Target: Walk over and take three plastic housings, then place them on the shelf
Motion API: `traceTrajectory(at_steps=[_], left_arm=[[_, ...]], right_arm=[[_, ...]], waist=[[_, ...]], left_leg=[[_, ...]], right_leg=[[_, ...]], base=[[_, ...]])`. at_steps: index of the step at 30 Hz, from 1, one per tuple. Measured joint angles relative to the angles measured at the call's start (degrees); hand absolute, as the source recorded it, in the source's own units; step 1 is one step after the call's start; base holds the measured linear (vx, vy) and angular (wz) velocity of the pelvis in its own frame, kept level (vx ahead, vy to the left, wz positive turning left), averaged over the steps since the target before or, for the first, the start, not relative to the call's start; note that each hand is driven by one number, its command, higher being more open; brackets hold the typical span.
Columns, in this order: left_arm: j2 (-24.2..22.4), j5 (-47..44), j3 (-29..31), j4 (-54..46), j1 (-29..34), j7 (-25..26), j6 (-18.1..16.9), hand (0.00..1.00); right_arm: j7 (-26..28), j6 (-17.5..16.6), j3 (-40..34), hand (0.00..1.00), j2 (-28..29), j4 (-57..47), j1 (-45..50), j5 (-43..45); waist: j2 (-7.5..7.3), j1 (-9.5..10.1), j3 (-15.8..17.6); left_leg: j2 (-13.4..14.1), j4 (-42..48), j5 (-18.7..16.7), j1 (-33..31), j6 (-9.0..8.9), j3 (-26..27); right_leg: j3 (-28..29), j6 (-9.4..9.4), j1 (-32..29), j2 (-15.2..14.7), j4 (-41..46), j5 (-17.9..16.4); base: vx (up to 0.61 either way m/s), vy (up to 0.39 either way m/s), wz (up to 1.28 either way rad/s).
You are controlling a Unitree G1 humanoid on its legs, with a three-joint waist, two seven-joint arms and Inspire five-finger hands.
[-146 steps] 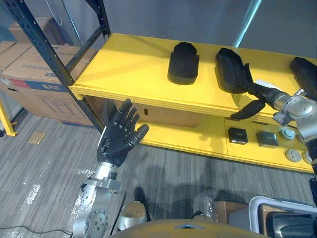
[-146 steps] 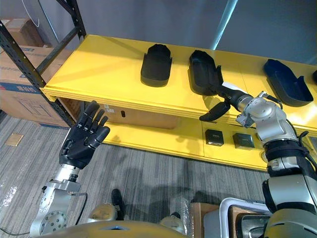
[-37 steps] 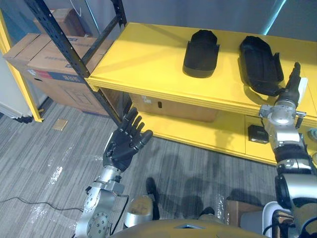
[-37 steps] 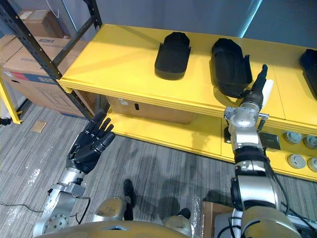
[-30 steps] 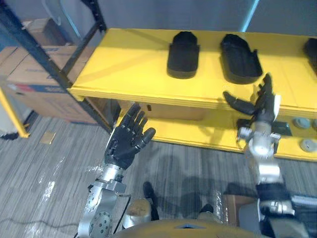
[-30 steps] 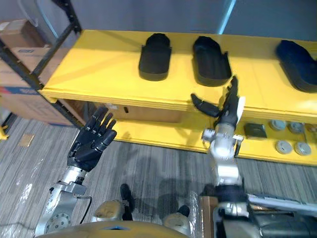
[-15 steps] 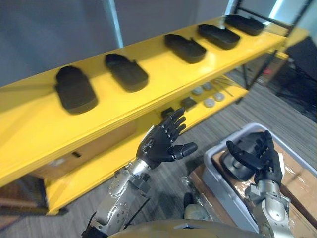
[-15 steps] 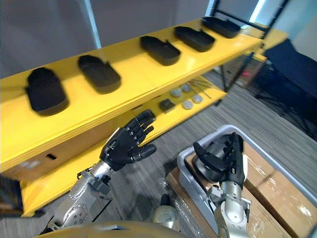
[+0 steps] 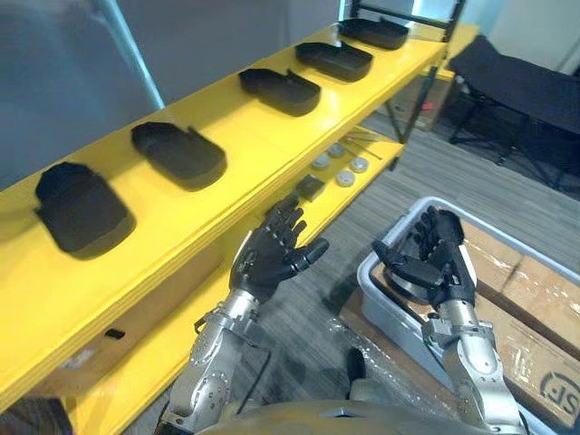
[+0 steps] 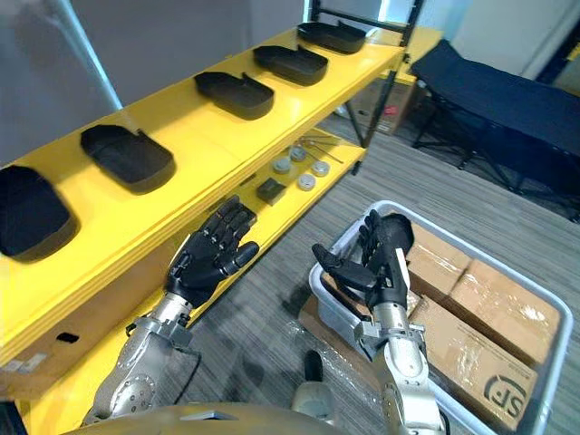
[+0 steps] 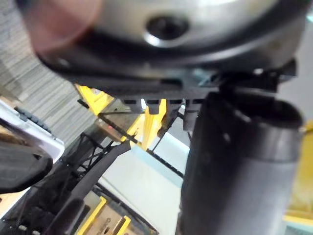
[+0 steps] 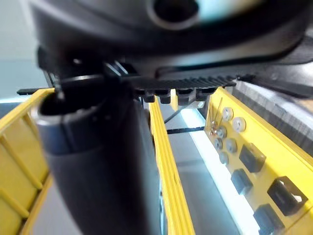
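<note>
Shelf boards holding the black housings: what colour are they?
Bright yellow; the shelf shows best in the right eye view.

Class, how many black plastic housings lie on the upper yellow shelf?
5, in one row along the upper shelf: nearest housing at the view's left, second housing, middle housing, fourth housing, farthest housing by the end post. More could lie beyond the left edge.

Some text legible. Cardboard box (image 10: 478, 352) carries a dark printed mark, its characters reading SF.
</note>
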Motion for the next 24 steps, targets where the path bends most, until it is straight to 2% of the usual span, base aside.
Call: traceTrajectory(at_steps=[2, 3, 4, 6, 7, 8, 9, 10, 11, 12, 13, 14, 15, 16, 17, 18, 19, 20, 21, 22, 23, 24], left_arm=[[0.59, 0.02, -0.23, -0.57, 0.07, -1.01, 0.00, 1.00], [0.84, 0.03, -0.60, -2.01, 0.11, -2.05, 0.01, 1.00], [1.51, -0.01, -0.78, -4.63, 0.34, -3.66, 0.04, 1.00], [1.71, -0.04, -0.41, -6.61, 1.07, -4.55, 0.03, 1.00], [1.86, -0.04, -0.27, -7.50, 1.01, -4.66, 0.03, 1.00], [1.48, -0.03, 0.23, -7.55, 0.88, -4.99, 0.03, 1.00], [1.26, -0.02, 1.06, -6.51, -0.17, -5.59, 0.07, 1.00], [1.29, -0.02, 1.17, -5.08, -1.08, -5.39, 0.51, 1.00], [1.29, -0.03, 1.50, -5.00, -0.95, -5.25, 0.94, 1.00], [1.26, -0.09, 1.92, -5.00, -0.17, -4.97, 1.10, 1.00], [1.64, -0.12, 2.50, -4.70, -0.16, -4.39, 1.14, 1.00], [1.79, -0.16, 2.95, -3.54, -0.13, -3.69, 1.18, 1.00], [1.90, -0.19, 3.01, -3.06, -0.17, -3.63, 1.18, 1.00], [1.08, -0.23, 3.89, -2.55, -0.12, -3.77, 1.27, 1.00], [0.82, -0.23, 4.01, -2.20, 0.22, -3.58, 1.33, 1.00], [0.67, -0.33, 4.29, -1.70, 1.69, -3.47, 1.45, 1.00], [0.67, -0.62, 4.39, -1.71, 2.56, -3.45, 1.45, 1.00], [0.67, -1.38, 5.35, -1.64, 3.95, -3.03, 1.46, 1.00], [0.73, -2.86, 5.99, -1.38, 4.40, -2.60, 1.44, 1.00], [0.79, -4.31, 6.85, -0.74, 4.43, -1.84, 1.29, 1.00], [0.88, -5.30, 7.24, -0.48, 4.36, -1.44, 1.20, 1.00], [0.63, -7.08, 7.35, 0.58, 4.11, -0.65, 1.16, 1.00]], right_arm=[[-0.84, 0.00, 0.23, 1.00, 0.94, 0.59, 0.27, 0.06], [-1.65, -0.01, 0.08, 1.00, 2.11, 0.83, 1.87, 0.05], [-1.26, -0.77, -0.16, 1.00, 3.78, 0.73, 3.79, 0.09], [-0.86, -0.97, -0.01, 1.00, 4.63, 0.48, 5.10, 0.23], [0.17, -1.02, 0.03, 1.00, 4.73, 0.48, 5.37, 1.02], [0.86, -1.08, 0.16, 1.00, 4.80, 0.49, 5.01, 1.67], [1.12, -1.91, 0.20, 1.00, 4.93, 0.47, 4.50, 1.88], [0.86, -2.41, 0.29, 1.00, 4.92, 0.68, 4.38, 1.73], [0.65, -2.87, 0.68, 1.00, 4.94, 0.72, 4.08, 1.49], [-0.28, -4.29, 2.32, 1.00, 4.91, 0.77, 2.80, 1.09], [-1.05, -4.96, 4.01, 1.00, 4.87, 0.79, 1.46, 1.07], [-1.99, -5.06, 6.42, 1.00, 4.91, 1.43, -1.42, 0.92], [-2.39, -5.08, 7.55, 1.00, 5.03, 1.93, -2.91, 0.33], [-3.07, -5.24, 9.31, 1.00, 5.78, 3.14, -6.03, -1.25], [-3.23, -5.28, 10.01, 1.00, 6.15, 3.42, -6.55, -1.26], [-3.86, -5.12, 11.29, 1.00, 6.70, 4.22, -5.55, -2.87], [-3.83, -4.64, 11.67, 1.00, 6.73, 4.27, -4.99, -3.63], [-3.80, -3.56, 12.21, 1.00, 6.74, 4.15, -3.82, -4.71], [-3.70, -2.89, 12.24, 1.00, 6.75, 4.13, -2.84, -5.16], [-3.27, -1.95, 12.18, 1.00, 6.78, 4.12, -1.24, -5.00], [-2.77, -1.67, 12.08, 1.00, 6.80, 4.12, -0.43, -4.88], [-1.54, -0.92, 11.20, 1.00, 6.44, 4.09, 1.19, -4.52]], waist=[[-0.59, 0.02, 0.28], [-1.76, 0.05, 0.99], [-2.75, 0.18, 1.34], [-3.70, 0.47, 1.55], [-3.86, 0.72, 1.69], [-3.07, 1.20, 1.41], [-2.25, 0.55, 2.34], [-1.54, 0.29, 2.68], [-1.63, 0.29, 2.69], [-2.66, 0.64, 2.45], [-3.72, 0.76, 2.67], [-3.06, 1.50, 2.34], [-2.12, 2.29, 1.90], [-0.84, 3.50, 2.44], [-0.85, 2.82, 2.92], [-1.23, 2.84, 2.95], [-1.25, 2.95, 2.93], [-1.66, 2.91, 2.74], [-1.63, 3.04, 2.80], [-2.30, 3.19, 2.70], [-2.99, 3.18, 2.60], [-3.44, 2.92, 2.54]], left_leg=[[-0.97, -0.07, 0.09, 0.06, -0.18, -0.65], [-2.26, -0.34, 0.19, 0.92, -0.12, -0.41], [-3.62, 0.48, -0.40, 1.37, 0.76, 1.41], [-4.11, 1.66, -1.47, 1.09, 1.73, 3.67], [-4.12, 2.30, -1.68, 0.69, 2.53, 6.12], [-3.37, 1.43, -1.11, 0.76, 3.60, 8.50], [-2.37, 0.74, -0.02, 0.64, 4.15, 10.41], [-1.49, 0.08, 1.21, 0.68, 4.38, 10.76], [-1.29, -0.07, 1.68, 0.72, 4.37, 10.85], [-1.20, 0.65, 1.99, 0.40, 4.06, 11.09], [-1.81, 1.70, 1.53, -0.05, 3.28, 11.68], [-1.73, 1.13, 1.50, -1.16, 3.27, 10.26], [-1.40, 0.67, 1.81, -2.14, 3.51, 9.24], [0.75, 0.37, 3.79, -1.96, 3.34, 12.83], [0.82, 0.56, 3.98, -1.86, 3.33, 13.21], [1.00, 0.88, 4.40, -1.27, 3.09, 13.95], [1.53, 1.33, 4.43, -1.19, 2.95, 14.62], [3.23, 2.41, 4.49, -1.20, 1.83, 15.83], [5.27, 3.51, 4.64, -1.36, 0.76, 16.79], [7.82, 4.62, 5.19, -1.43, -0.94, 18.29], [8.93, 5.24, 5.46, -1.49, -1.83, 18.89], [11.48, 5.79, 6.25, -1.41, -3.29, 19.38]], right_leg=[[-0.22, 0.00, 0.01, -1.15, 0.98, -0.05], [0.72, 0.02, -0.36, -2.46, 2.62, -0.01], [2.55, 0.56, -1.13, -3.52, 3.34, 0.80], [2.80, -0.20, -2.65, -3.61, 3.51, 2.90], [1.27, -2.69, -4.95, -2.78, 3.38, 7.41], [-0.17, -4.01, -5.60, -1.55, 0.66, 13.14], [-4.83, -6.37, -7.56, -1.68, 7.55, 8.38], [-9.36, -8.45, -9.39, -2.89, 22.83, -4.03], [-11.14, -8.84, -9.39, -3.81, 28.85, -8.26], [-13.97, -8.88, -8.98, -5.99, 35.57, -12.98], [-16.82, -7.39, -8.62, -5.58, 33.56, -11.71], [-18.82, -4.03, -6.11, -2.44, 24.36, -9.40], [-18.41, -2.60, -5.07, 0.12, 18.08, -6.66], [-20.19, -11.10, -6.33, -1.56, 27.25, -12.99], [-20.79, -12.05, -6.10, -3.98, 33.78, -16.24], [-21.51, -9.98, -2.38, -9.60, 39.57, -18.76], [-21.45, -10.05, -0.87, -11.47, 39.66, -18.90], [-21.32, -9.87, 1.63, -13.91, 38.36, -18.78], [-21.05, -8.32, 3.27, -14.16, 35.46, -17.72], [-20.92, -5.70, 5.07, -14.11, 30.70, -15.66], [-20.39, -2.43, 5.67, -13.49, 28.60, -15.96], [-21.18, 1.19, 6.28, -10.16, 26.26, -20.09]], base=[[-0.07, 0.061, 0.14], [-0.12, 0.124, -0.21], [-0.15, 0.141, -0.46], [-0.18, 0.093, -0.74], [-0.20, 0.045, -1.09], [-0.27, 0.032, -1.16], [-0.26, 0.014, -0.71], [-0.24, 0.014, -0.30], [-0.16, 0.006, -0.13], [-0.10, -0.023, -0.28], [-0.14, -0.027, -0.57], [-0.12, -0.015, -0.78], [-0.16, -0.016, -1.25], [-0.16, -0.049, -1.03], [-0.17, -0.120, -0.87], [-0.11, -0.135, -0.35], [-0.06, -0.208, -0.55], [-0.05, -0.256, -0.66], [-0.05, -0.358, -0.89], [-0.03, -0.333, -0.81], [-0.04, -0.398, -0.91], [-0.02, -0.448, -0.90]])
